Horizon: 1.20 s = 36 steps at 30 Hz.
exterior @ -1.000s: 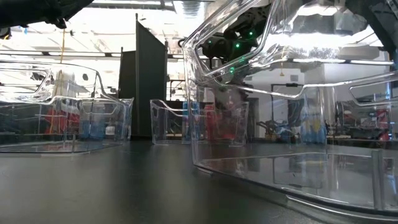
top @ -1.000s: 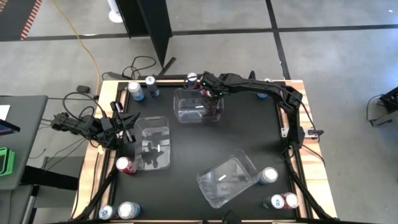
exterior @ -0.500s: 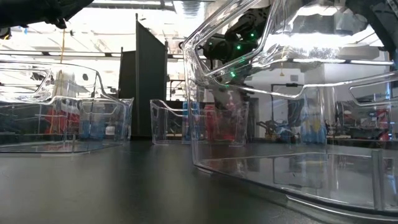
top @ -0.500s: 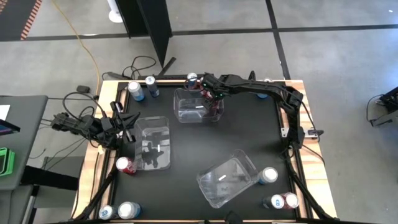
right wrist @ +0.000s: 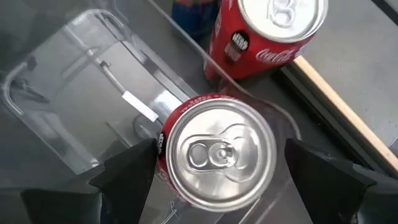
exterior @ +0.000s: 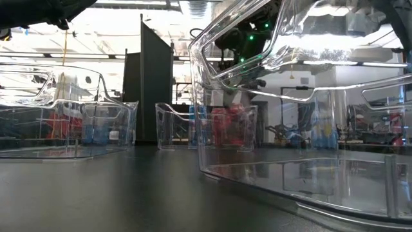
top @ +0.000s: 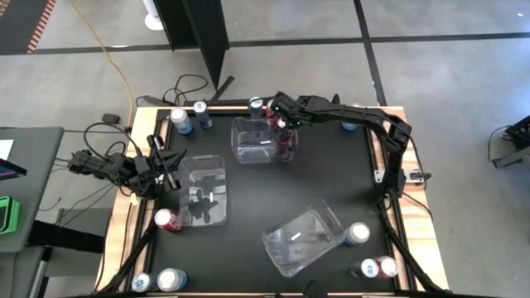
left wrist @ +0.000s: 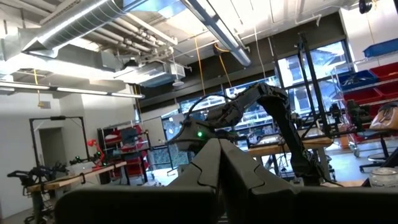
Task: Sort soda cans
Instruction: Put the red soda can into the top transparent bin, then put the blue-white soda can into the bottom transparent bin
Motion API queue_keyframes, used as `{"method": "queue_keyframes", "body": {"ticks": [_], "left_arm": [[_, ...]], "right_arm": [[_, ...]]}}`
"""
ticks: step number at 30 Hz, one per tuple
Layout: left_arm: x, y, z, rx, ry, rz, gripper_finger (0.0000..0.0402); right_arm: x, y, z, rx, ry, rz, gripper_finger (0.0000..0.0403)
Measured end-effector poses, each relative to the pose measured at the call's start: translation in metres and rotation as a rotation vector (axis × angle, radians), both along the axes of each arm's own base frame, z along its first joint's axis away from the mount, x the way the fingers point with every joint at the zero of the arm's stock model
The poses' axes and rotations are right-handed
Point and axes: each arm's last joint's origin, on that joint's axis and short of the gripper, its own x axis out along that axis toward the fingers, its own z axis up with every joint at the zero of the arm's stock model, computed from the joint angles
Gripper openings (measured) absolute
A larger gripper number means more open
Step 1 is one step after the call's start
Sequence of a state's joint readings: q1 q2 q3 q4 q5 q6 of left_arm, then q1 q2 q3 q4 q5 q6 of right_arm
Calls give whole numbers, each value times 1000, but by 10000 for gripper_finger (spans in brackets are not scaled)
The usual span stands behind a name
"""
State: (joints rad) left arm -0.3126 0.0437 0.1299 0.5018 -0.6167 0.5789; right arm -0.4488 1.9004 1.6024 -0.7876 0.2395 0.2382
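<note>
Red soda can (right wrist: 216, 149) stands upright inside the far clear bin (top: 252, 142), at that bin's right-hand corner, silver top facing up at the right gripper (right wrist: 214, 165). Gripper is directly above it, fingers spread wide either side of the can and not touching it, so it looks released, nothing held. Can's long axis is vertical and in line with the gripper's downward aim, so any retreat would be straight up clear of the bin wall. Second red can (right wrist: 267, 34) stands just outside the bin, near the table's far edge, close to the first. Right arm reaches across from the table's right side, stretched low over the back edge with the wrist bent down into the bin. Left gripper (top: 170, 170) is clenched shut and empty, parked at the left side beside the left bin (top: 203, 192), well apart from this can; right arm is clearly the nearer one
</note>
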Motion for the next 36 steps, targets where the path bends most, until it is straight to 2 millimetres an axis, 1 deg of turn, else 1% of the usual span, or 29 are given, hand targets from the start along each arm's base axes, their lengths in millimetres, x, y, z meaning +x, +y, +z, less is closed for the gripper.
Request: {"method": "queue_keyframes", "body": {"ticks": [8,14,18,24,27,32,36], "left_arm": [[0,0,0,0,0,0,0],[0,0,0,0,0,0,0],[0,0,0,0,0,0,0],[0,0,0,2,6,0,0],[0,0,-1,2,7,0,0],[1,0,-1,4,11,0,0],[1,0,-1,5,16,0,0]], "right_arm": [[-8,3,20,-27,-49,1,369],[-11,5,29,-36,-67,2,369],[-18,7,36,-53,-47,-6,369],[-39,1,58,-90,-76,-64,369],[-53,-5,65,-85,-64,-119,369],[-85,-23,62,-50,47,-338,369],[-104,-35,60,-34,104,-485,369]]}}
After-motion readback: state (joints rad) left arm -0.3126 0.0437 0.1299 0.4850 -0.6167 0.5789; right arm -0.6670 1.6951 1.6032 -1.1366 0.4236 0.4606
